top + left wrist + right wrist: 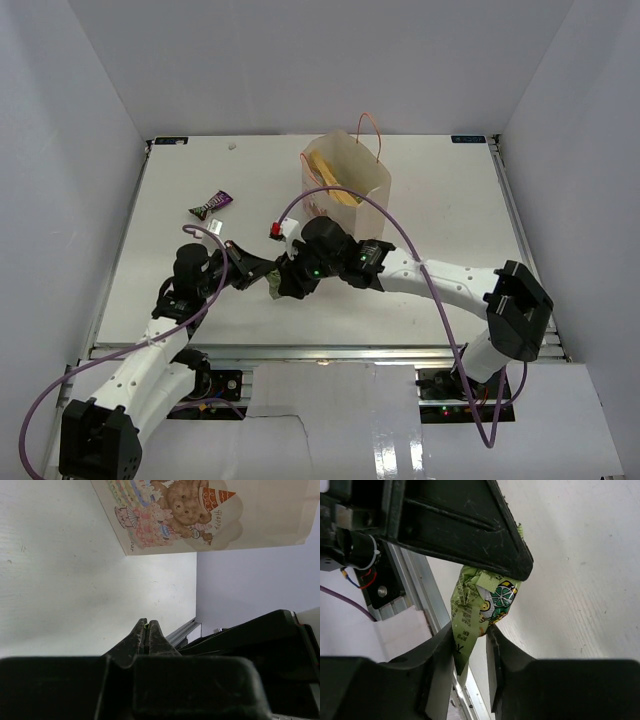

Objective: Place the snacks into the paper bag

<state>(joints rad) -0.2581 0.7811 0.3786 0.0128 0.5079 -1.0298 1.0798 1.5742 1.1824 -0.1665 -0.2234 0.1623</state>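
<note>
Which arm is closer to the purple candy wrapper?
Left. The left arm sits just nearside of the purple candy wrapper; the right arm lies farther right, before the paper bag.

A: That green wrapper (481, 602): glossy, crinkled plastic film!
B: And the paper bag (260, 520), matt cream paper, smooth. The table (60, 580) matt white, faintly grained.
A: The right gripper (470, 626): scuffed matt black plastic.
</note>
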